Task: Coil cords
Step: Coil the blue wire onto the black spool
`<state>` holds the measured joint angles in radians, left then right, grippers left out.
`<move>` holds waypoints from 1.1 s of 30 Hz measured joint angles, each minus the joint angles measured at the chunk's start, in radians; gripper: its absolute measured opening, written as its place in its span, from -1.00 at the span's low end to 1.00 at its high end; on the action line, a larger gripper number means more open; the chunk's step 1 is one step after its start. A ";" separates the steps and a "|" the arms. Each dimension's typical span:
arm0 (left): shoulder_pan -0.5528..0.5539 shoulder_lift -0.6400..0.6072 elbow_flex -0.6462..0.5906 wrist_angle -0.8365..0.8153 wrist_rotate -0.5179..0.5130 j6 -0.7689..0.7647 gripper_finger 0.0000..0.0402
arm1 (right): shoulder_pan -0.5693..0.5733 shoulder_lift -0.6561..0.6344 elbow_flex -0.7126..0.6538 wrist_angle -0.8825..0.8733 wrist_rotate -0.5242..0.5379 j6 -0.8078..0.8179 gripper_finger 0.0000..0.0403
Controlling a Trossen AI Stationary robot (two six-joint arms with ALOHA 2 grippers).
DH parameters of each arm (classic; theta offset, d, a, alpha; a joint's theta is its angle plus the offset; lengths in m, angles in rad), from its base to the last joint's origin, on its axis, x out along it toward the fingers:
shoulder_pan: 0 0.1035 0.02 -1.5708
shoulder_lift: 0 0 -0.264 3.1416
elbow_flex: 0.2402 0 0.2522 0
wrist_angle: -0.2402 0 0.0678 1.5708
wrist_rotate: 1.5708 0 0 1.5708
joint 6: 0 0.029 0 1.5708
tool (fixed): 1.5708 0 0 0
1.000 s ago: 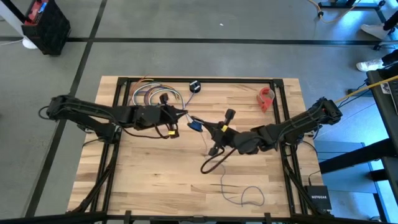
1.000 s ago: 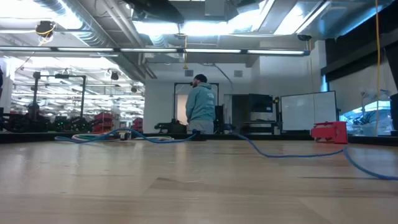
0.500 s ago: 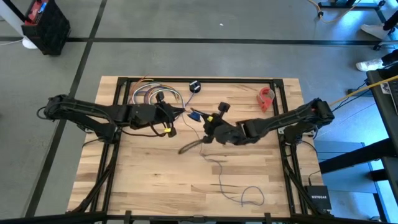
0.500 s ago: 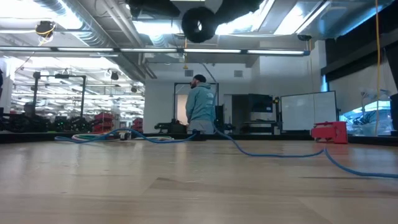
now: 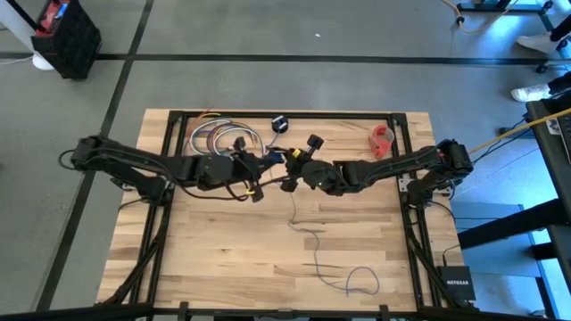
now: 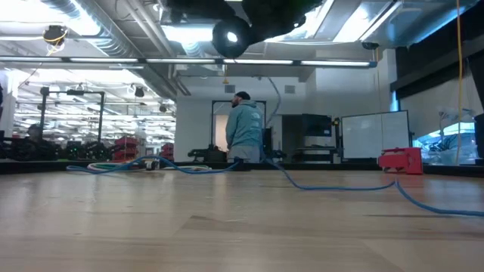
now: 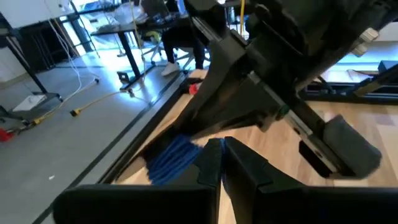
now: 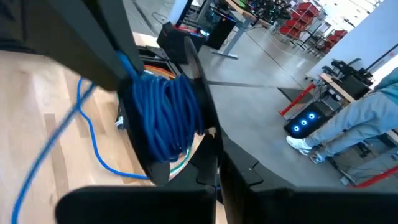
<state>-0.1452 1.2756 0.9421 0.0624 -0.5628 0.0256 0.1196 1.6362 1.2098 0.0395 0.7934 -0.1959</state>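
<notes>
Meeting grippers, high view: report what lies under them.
A thin blue-grey cord trails out across the wooden table; the left gripper and right gripper cover its upper end.

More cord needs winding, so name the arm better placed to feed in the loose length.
Right, probably. The right gripper hangs directly over where the loose cord lifts off the table, while the left gripper sits beside the blue coil.

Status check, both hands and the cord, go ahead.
Left hand and right hand shut, meeting mid-table. Blue coil wound between them. Loose cord trails on table. Nothing blocking.
</notes>
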 joint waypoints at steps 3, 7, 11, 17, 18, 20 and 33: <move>0.000 0.026 0.000 0.066 0.007 0.027 -0.91 | 0.002 0.000 0.000 0.007 -0.011 0.000 -0.97; -0.005 0.045 0.000 0.116 0.023 0.063 -0.91 | 0.003 0.000 0.000 0.029 -0.022 0.005 -0.97; -0.005 0.074 -0.002 0.119 0.046 0.083 -0.91 | 0.003 -0.001 0.001 0.065 -0.035 -0.009 -0.97; -0.012 0.117 -0.003 0.108 0.055 0.089 -0.90 | 0.004 -0.007 0.003 0.141 -0.036 -0.054 -0.97; -0.016 0.117 -0.003 0.113 0.051 0.096 -0.90 | 0.004 -0.010 0.003 0.148 -0.036 -0.063 -0.97; -0.025 0.116 -0.002 0.118 0.050 0.112 -0.90 | 0.005 -0.019 0.003 0.154 -0.036 -0.070 -0.97; -0.034 0.114 -0.002 0.080 0.050 0.116 -0.43 | 0.005 -0.065 0.003 0.188 -0.029 -0.097 -0.97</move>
<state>-0.1790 1.3894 0.9398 0.1425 -0.5133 0.1418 0.1242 1.5716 1.2133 0.2278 0.7647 -0.2928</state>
